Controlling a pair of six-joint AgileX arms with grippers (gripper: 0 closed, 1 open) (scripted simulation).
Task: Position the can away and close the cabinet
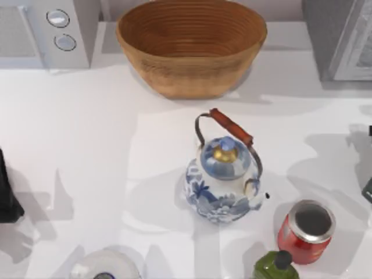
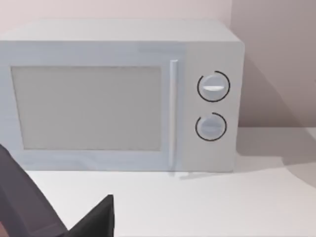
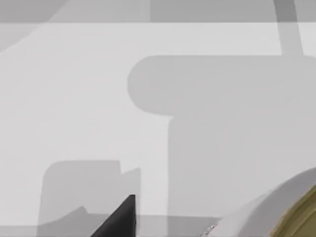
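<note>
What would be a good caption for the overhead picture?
Red can stands beside a green bottle, right of the blue-and-white kettle, wicker basket behind.

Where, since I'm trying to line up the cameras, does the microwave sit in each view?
Top view: the microwave is at the far left corner, left of the basket.
Left wrist view: the microwave is seen front-on, with its door and two dials facing the camera.
Right wrist view: white tabletop with shadows on it.
Shared landmark: the white tabletop.
</note>
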